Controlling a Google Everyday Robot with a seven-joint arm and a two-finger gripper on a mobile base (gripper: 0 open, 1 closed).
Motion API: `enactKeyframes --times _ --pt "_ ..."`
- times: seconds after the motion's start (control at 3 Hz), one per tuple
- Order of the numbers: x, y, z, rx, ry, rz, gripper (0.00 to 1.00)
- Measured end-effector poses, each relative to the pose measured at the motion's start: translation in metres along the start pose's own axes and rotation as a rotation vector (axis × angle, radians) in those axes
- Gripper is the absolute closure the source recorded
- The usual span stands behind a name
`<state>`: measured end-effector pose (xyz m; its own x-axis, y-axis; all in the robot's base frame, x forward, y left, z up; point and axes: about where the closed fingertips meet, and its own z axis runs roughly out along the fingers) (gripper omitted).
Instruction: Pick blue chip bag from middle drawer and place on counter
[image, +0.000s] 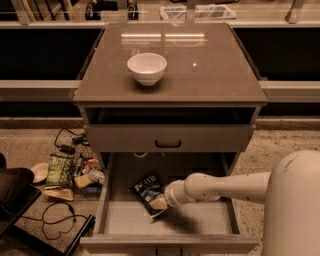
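There was the gripper (160, 203), low inside the open middle drawer (200, 222), right at the near end of the blue chip bag (145, 186). The bag lay on the drawer floor, left of centre and tilted, its white lettering towards the back. The arm (225, 186) reached in from the right, across the drawer. Did the gripper have hold of the bag, or was it only touching it? Couldn't tell: its tip sat against the bag's lower edge and covered the contact.

Now the risks, as I judged them. That bag looked crinkly and slack, so a hold on the sealed edge alone could slip, or let the bag swing loose on the way up. Just above and behind sat the upper drawer (168, 135) with its black handle. A lift that didn't first draw back towards the front could snag the bag or the arm under it. Up on the counter (215, 75), the white bowl (147, 67) stood left of centre, and a set-down too close could nudge it. The right side looked the safer landing. The green bag (60, 169) lay on the floor to the left, well out of the way.
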<state>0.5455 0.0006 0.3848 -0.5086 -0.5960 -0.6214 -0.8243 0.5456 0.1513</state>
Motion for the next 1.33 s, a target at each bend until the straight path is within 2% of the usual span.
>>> enactKeyframes --times 0.33,0.67,1.0,1.33 --pt "0.001 0.004 0.002 -0.052 -0.03 0.023 0.73" --pt "0.001 0.006 0.002 -0.058 -0.027 0.023 1.0" --pt "0.001 0.006 0.001 -0.058 -0.027 0.022 1.0" --pt "-0.013 0.015 -0.006 -0.075 -0.028 -0.005 1.0"
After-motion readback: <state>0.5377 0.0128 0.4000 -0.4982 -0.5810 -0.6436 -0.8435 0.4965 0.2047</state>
